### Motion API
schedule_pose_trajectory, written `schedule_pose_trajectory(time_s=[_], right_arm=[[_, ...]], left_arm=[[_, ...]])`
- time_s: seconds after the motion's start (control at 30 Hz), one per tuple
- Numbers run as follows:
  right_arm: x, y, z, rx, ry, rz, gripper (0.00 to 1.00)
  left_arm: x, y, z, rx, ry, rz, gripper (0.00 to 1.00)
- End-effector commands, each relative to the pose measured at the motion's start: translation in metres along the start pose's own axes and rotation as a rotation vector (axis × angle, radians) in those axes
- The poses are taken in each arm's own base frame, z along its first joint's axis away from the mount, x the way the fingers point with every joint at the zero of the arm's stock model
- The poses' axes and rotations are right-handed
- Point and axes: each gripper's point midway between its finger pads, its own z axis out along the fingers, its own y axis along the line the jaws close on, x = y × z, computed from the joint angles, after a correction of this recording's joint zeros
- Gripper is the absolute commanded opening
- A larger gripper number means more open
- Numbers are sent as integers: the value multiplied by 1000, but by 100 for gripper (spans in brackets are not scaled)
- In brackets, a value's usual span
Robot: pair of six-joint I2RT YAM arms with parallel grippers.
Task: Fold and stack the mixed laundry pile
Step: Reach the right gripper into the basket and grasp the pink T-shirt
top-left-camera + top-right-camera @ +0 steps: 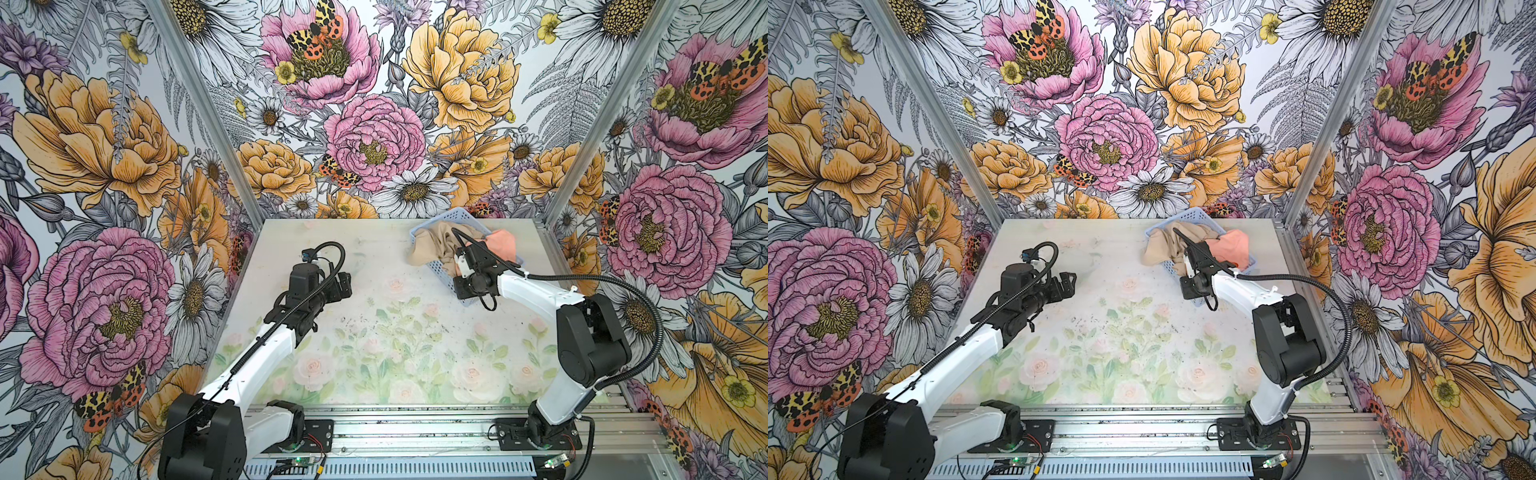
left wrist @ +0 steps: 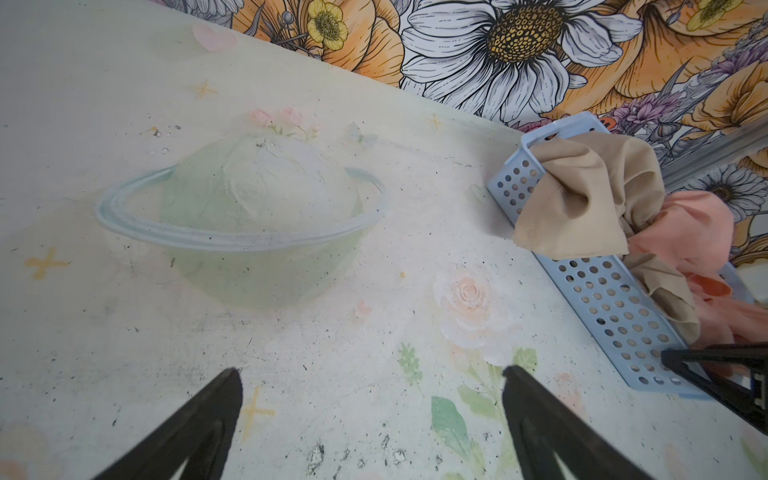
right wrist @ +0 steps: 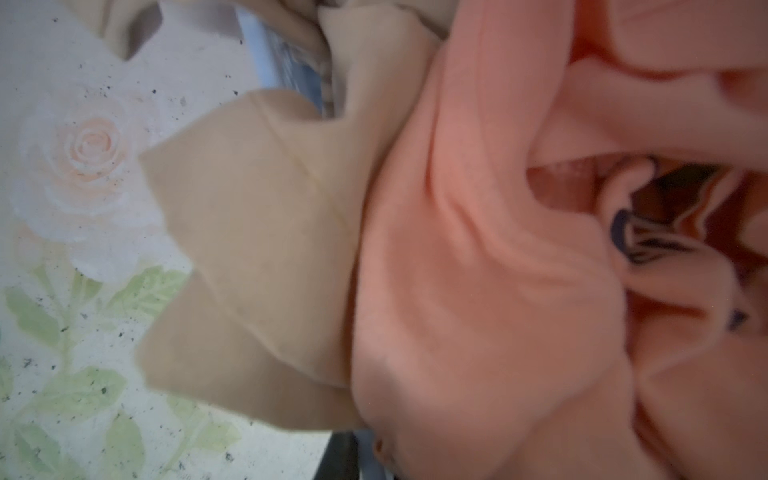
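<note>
**Inside the perforated blue basket (image 1: 446,218)**

My right gripper (image 1: 471,255) is closing on the basket's near rim, beige garment (image 1: 432,245) drooping over the rim, salmon T-shirt (image 1: 500,245) bunched beside it. My left gripper (image 2: 370,374) hangs spread above the table (image 1: 374,332).

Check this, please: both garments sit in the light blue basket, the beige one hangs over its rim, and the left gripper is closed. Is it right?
Not quite. The left gripper is open, not closed: the left wrist view shows its fingers wide apart. The beige garment and the salmon T-shirt do sit in the light blue basket, the beige one over its rim.
</note>
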Motion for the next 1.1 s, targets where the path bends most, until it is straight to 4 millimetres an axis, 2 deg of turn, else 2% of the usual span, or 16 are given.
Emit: schedule_pose_trajectory(time_s=[0.0, 0.17, 0.37, 0.6, 0.67, 0.77, 0.8, 0.83, 0.9, 0.97, 1.07], right_arm=[[-1, -38, -3, 111, 11, 88, 0], [-7, -82, -10, 157, 0, 142, 0], [-18, -131, -5, 198, 4, 201, 0], [-30, -166, 10, 250, 14, 258, 0], [-34, -172, 7, 254, 16, 271, 1], [-47, -170, -12, 233, 0, 277, 35], [-57, -166, -30, 219, -35, 280, 48], [-64, -163, -46, 205, -63, 285, 55], [-75, -160, -75, 188, -121, 302, 68], [-81, -167, -100, 207, -168, 329, 79], [-76, -196, -112, 273, -184, 401, 87]], left_arm=[[4, -5, -2, 22, 14, -2, 99], [6, -6, -1, 25, 22, 2, 99], [6, -11, 3, 33, 30, 0, 99], [5, -18, 7, 43, 38, 10, 99], [5, -20, 8, 44, 38, 12, 99], [4, -21, 7, 41, 39, 17, 99], [3, -22, 6, 38, 37, 19, 99], [3, -24, 4, 39, 35, 22, 99], [0, -26, 0, 39, 23, 27, 99], [-2, -30, -3, 42, 15, 31, 99], [-2, -34, -5, 47, 9, 34, 99]])
